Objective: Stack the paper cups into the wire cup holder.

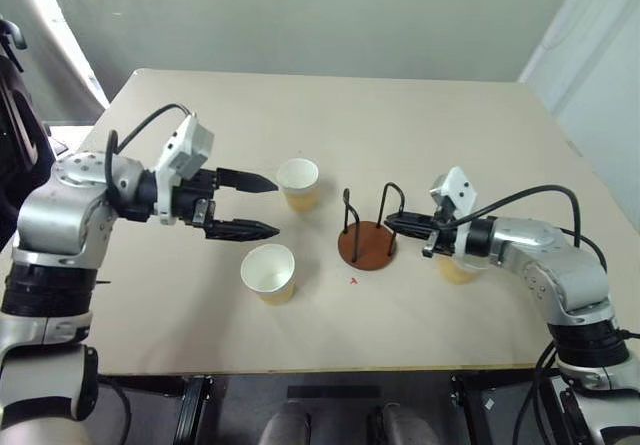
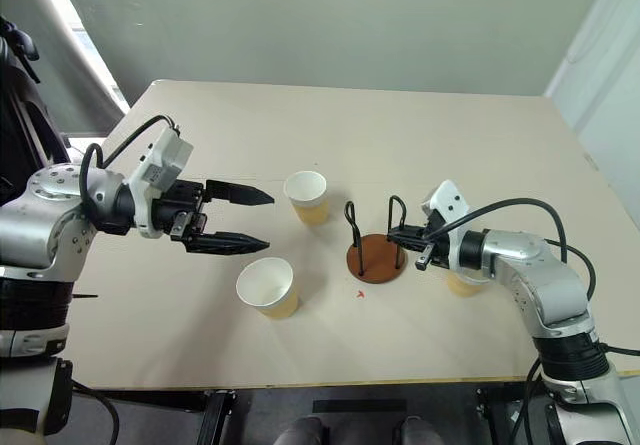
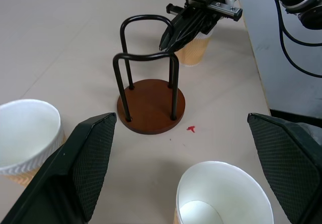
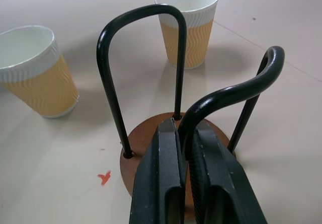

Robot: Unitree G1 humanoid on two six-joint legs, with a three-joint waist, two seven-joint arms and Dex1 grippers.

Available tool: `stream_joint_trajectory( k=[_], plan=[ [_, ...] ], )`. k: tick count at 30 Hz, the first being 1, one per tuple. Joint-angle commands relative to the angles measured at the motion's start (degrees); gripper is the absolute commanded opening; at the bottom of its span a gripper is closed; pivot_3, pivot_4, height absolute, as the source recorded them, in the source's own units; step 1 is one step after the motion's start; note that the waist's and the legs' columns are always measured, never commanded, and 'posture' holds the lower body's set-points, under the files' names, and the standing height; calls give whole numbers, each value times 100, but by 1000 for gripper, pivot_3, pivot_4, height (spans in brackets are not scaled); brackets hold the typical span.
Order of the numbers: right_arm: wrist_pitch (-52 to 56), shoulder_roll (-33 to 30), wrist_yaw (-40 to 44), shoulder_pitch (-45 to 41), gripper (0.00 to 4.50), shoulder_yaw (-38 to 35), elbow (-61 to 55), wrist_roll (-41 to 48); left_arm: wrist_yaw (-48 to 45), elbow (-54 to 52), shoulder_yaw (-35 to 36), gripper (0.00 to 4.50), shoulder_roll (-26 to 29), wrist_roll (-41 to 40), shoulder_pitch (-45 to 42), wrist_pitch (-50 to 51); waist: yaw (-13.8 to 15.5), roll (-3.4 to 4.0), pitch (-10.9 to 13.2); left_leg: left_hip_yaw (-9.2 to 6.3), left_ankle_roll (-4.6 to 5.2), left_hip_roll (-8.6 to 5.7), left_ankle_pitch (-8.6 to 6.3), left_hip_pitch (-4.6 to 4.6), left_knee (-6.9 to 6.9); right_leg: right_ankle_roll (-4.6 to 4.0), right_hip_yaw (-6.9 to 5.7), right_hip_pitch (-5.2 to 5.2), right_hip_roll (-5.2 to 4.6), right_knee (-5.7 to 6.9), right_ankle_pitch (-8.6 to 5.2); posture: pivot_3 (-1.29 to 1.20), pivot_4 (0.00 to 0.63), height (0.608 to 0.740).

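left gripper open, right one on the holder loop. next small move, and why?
Probably bring the open left gripper down around the nearer yellow-tan paper cup: it stands upright just below the fingers, and the right gripper pinches a loop of the brown-based black wire cup holder.

Paper cups (image 4: pixel 187 25): paper, rippled yellow-tan outside w/ wavy embossing, smooth matt white inside. Wire cup holder (image 4: pixel 143 73): glossy black wire loops; base is smooth reddish-brown wood-look disc, satin. Table (image 1: pixel 330 125): matt beige, smooth. Right gripper (image 4: pixel 187 176) fingers: matt black plastic. Left gripper (image 1: pixel 262 206) pads (image 3: pixel 93 156): black, fine-textured grid.
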Motion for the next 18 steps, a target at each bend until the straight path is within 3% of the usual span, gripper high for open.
stream_joint_trajectory(
  k=[1, 8, 18],
  plan=[
    [-139, -115, 109, 26, 1080, 40, -48, -53, 33, -182, 92, 4500, 43, -60, -14, -45, -2, 0, 0, 0, 0, 0, 0, 1, 0, 0, 0, 1, 0, 0, 0, 0, 150, 740],
    [-236, -108, -36, -23, 3552, 52, 56, -231, 62, -153, 64, 4500, 33, -29, -15, -104, -4, 0, 0, 0, 0, 0, 0, 0, 0, 0, 0, 1, 0, 1, 0, 0, 150, 740],
    [357, -48, -193, -287, 3552, -426, -18, 231, 191, -151, 30, 4500, -81, 34, -74, -171, -3, 0, 0, 1, 0, 0, 0, 0, 0, 0, 0, 1, 0, 2, 0, 0, 150, 740]
  ],
)
